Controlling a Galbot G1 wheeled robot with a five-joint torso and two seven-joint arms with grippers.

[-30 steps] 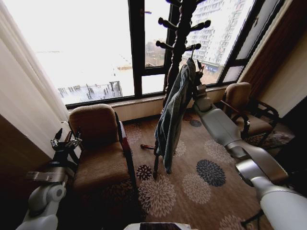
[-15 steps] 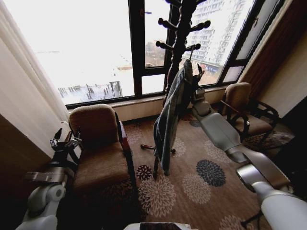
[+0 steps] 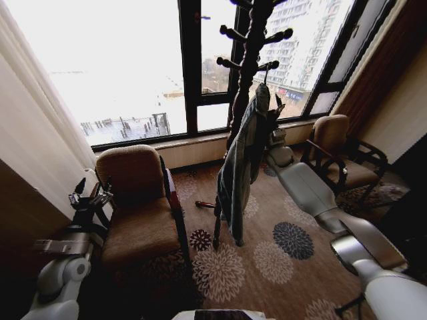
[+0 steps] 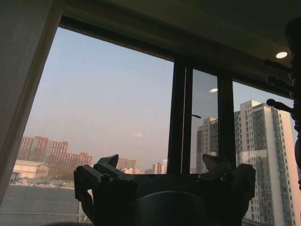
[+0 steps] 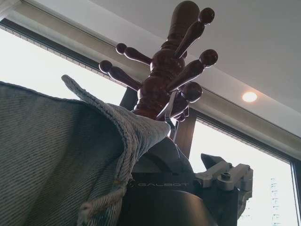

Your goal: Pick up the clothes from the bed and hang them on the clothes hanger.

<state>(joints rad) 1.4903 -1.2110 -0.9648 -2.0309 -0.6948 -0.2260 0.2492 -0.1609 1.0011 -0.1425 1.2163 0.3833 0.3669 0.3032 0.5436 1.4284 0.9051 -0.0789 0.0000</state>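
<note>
In the head view the denim jacket [image 3: 241, 163] hangs near the centre of the frame, draped down the front of a dark wooden coat stand [image 3: 250, 47] that rises before the window [image 3: 127, 67] in the upper middle. The garment's collar end sits high, just under the stand's lowest pegs, and its body falls in a long narrow fold toward the patterned carpet [image 3: 267, 260]. The right pincer [image 3: 275, 110] is raised at the jacket's top right edge, right beside the collar, with its pale arm stretching back down to the lower right corner. Its fingers are wide open, closed neither on the cloth nor on a hanger. In the right wrist view the jacket [image 5: 61, 155] fills the left and lower left of the frame, its frayed collar corner lying against the pincer body, and the knobbed pegs of the stand [image 5: 164, 70] stand above at upper centre with a thin metal hook [image 5: 168, 106] caught among them. The left pincer [image 3: 90, 199] is held low at the left edge of the head view, beside a brown armchair [image 3: 140, 207]; in the left wrist view its two fingers [image 4: 108, 167] stand spread apart with nothing between them, pointed at the window.
</note>
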